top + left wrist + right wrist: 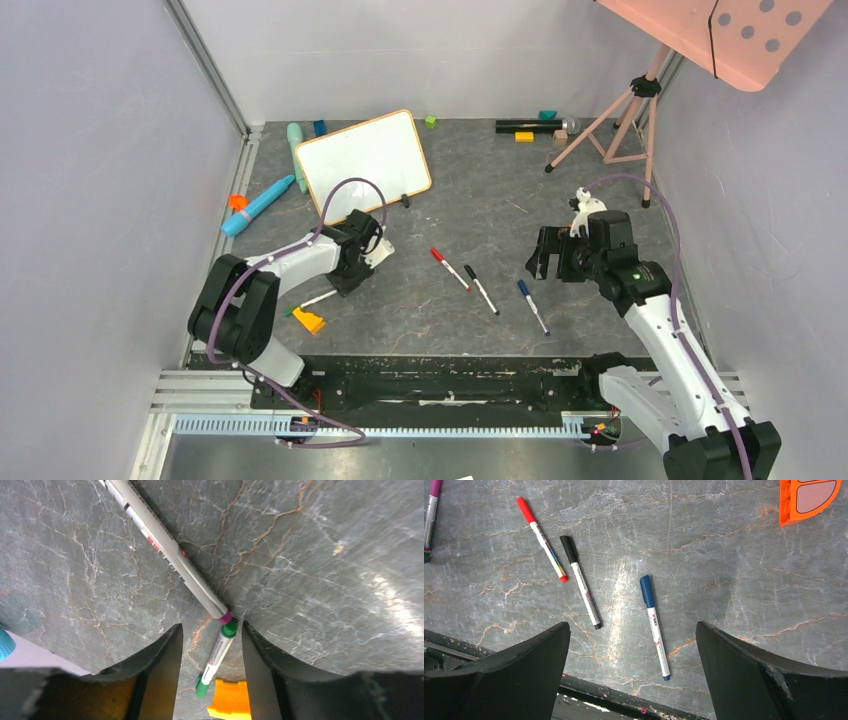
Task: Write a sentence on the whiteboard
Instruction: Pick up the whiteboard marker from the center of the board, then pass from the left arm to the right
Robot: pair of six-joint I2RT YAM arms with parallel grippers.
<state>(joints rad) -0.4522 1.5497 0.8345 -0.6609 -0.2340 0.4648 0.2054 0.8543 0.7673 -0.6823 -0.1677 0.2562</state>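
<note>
Left gripper point(211, 632): gaping over green marker point(218, 652).
Right gripper point(632, 627): gaping, holding nothing.
Risk: abutting purple marker point(170, 555) getting pinched too.

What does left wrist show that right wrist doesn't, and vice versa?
Left wrist only: green marker lying between the fingers of the open left gripper, with an orange block beside it. Right wrist only: red marker, black marker and blue marker ahead of the open right gripper, plus an orange piece. Both: grey marbled table; purple-ended marker, cut off at right wrist's left edge, probably the same one.
</note>
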